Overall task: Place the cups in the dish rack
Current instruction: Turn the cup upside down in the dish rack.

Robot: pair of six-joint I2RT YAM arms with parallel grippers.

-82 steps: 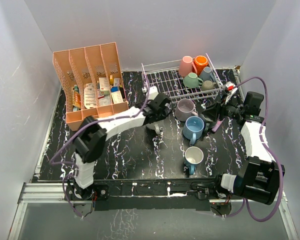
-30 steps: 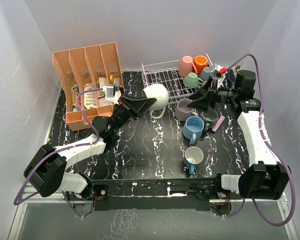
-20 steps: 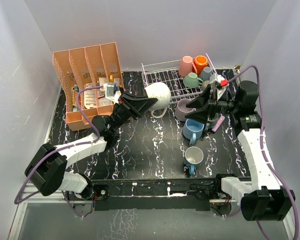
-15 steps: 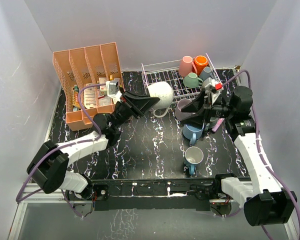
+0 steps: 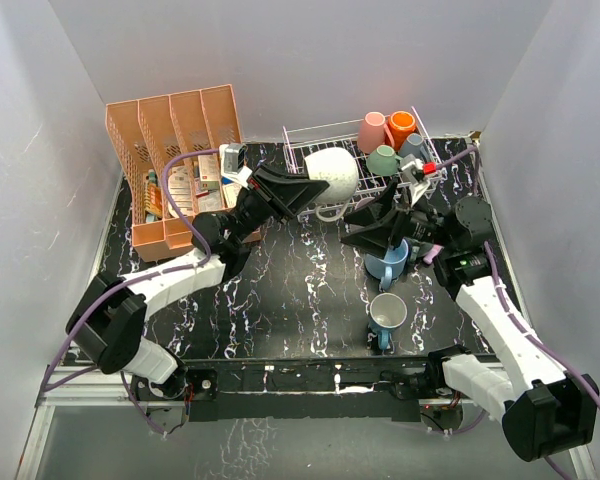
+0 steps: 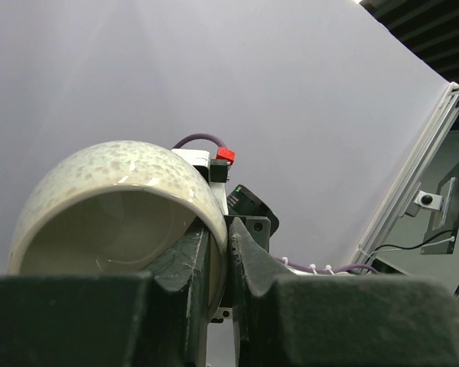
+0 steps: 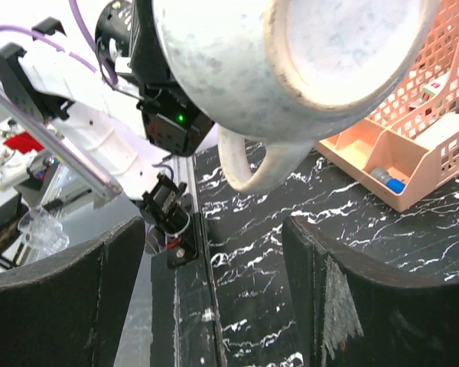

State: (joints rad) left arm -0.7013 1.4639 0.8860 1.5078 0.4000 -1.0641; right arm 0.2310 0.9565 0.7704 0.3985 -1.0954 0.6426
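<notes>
A speckled cream cup (image 5: pixel 332 174) hangs in the air over the front left corner of the white wire dish rack (image 5: pixel 320 127). My left gripper (image 5: pixel 302 191) is shut on its rim, one finger inside and one outside (image 6: pixel 220 233). The right wrist view shows this cup (image 7: pixel 291 61) from the side, handle hanging down. My right gripper (image 5: pixel 358 228) stands open just right of it, with nothing between its fingers (image 7: pixel 214 294). In the rack stand pink (image 5: pixel 372 130), orange (image 5: pixel 402 126), teal (image 5: pixel 384 160) and blue-grey (image 5: pixel 414 147) cups. A light blue cup (image 5: pixel 388 260) sits on the table.
A blue cup with a whitish inside (image 5: pixel 387 314) stands near the front of the table. A salmon-pink slotted organizer (image 5: pixel 175 165) filled with small packets occupies the back left. The right arm covers the table just in front of the rack.
The left arm has carried the cream cup up, toward the rack. The right arm swung away from the rack toward that cup, and its jaws opened wider.
</notes>
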